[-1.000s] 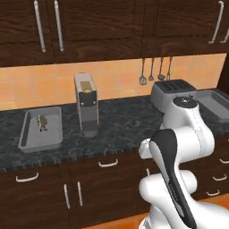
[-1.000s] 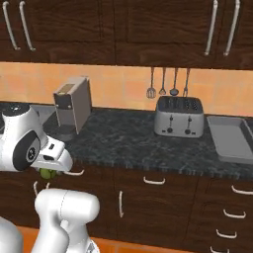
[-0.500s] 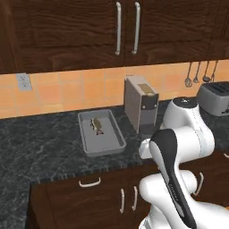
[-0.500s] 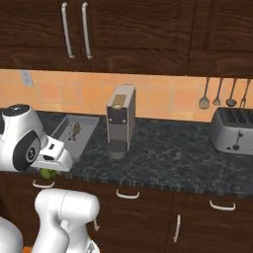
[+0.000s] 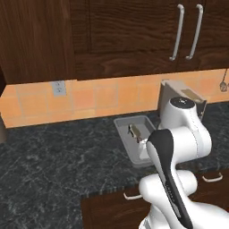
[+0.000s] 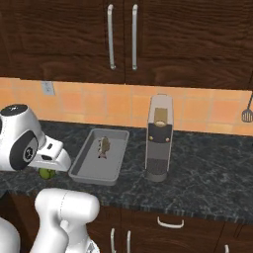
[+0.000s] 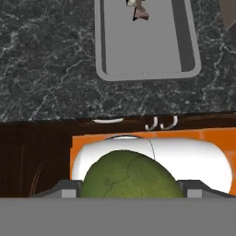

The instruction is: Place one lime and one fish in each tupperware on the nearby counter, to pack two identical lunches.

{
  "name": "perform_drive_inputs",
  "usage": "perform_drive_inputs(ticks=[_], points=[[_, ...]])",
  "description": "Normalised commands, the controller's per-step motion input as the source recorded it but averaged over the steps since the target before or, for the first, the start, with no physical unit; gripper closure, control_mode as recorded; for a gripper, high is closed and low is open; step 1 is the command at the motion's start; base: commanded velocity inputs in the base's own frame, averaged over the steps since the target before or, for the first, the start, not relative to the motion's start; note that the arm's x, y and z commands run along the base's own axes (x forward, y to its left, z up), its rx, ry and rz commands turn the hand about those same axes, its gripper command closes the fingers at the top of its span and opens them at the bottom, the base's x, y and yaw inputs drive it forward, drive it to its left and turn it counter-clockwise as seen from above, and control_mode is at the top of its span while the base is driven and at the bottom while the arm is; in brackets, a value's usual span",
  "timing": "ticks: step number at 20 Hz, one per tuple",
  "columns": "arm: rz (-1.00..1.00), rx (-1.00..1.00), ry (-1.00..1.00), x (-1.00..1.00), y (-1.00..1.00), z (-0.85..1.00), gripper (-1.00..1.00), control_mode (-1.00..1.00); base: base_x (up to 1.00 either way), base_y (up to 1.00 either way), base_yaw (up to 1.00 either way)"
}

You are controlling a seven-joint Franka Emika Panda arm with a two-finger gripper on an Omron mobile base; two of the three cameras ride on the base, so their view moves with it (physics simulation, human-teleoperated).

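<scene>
The lime (image 7: 129, 177) sits between the gripper's (image 7: 130, 190) fingers, which are closed on it; in the right base view the lime (image 6: 47, 173) peeks out beneath the hand, held in front of the counter (image 6: 207, 173) edge, near the tray's front corner. A tray (image 6: 99, 154) lies on the counter with one fish (image 6: 104, 147) toward its back end; the rest of its floor is bare. In the hand view the fish (image 7: 138, 10) lies at the tray's (image 7: 143, 69) far end. A coffee machine (image 6: 159, 138) stands just beside the tray.
</scene>
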Motion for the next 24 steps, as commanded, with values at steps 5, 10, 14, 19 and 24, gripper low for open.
perform_drive_inputs(ticks=[5, 10, 14, 19, 24], points=[[0.0, 0.0, 0.0, 0.22, 0.0, 0.0, 1.0, -1.0, 0.15, 0.0, 0.0], [0.01, 0.0, 0.0, 0.73, -0.09, -0.09, 1.0, -1.0, 0.0, 0.0, 0.0], [0.0, 0.0, 0.01, 1.0, -0.07, -0.6, 1.0, -1.0, 0.0, 0.0, 0.0], [0.0, 0.0, 0.06, 1.0, -0.26, -0.66, 1.0, -1.0, 0.0, 0.0, 0.0], [0.0, 0.0, 0.03, 1.0, -0.25, -0.25, 1.0, -1.0, 0.0, 0.0, 0.0]])
